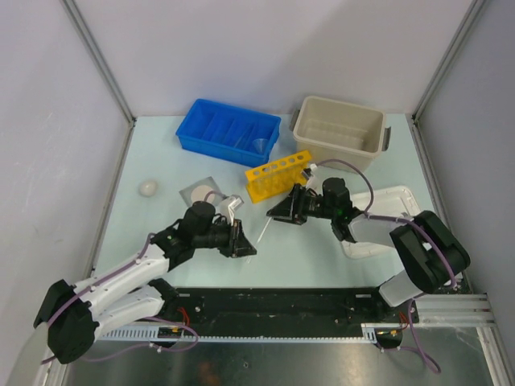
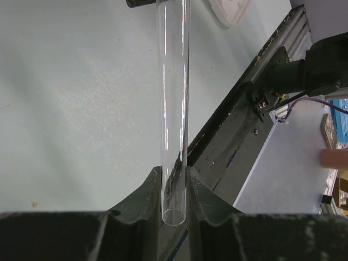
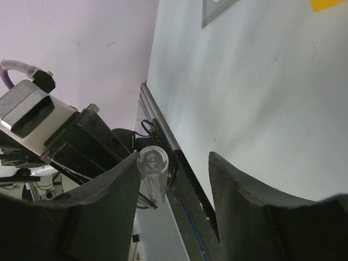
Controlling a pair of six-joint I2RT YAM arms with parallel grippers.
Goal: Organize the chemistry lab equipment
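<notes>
Left wrist: tube in hand

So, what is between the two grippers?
A clear tube, held by the left gripper, its far end near the open right gripper; the top view shows it.

Yellow rack; blue bin; beige tub; clear tube.
</notes>
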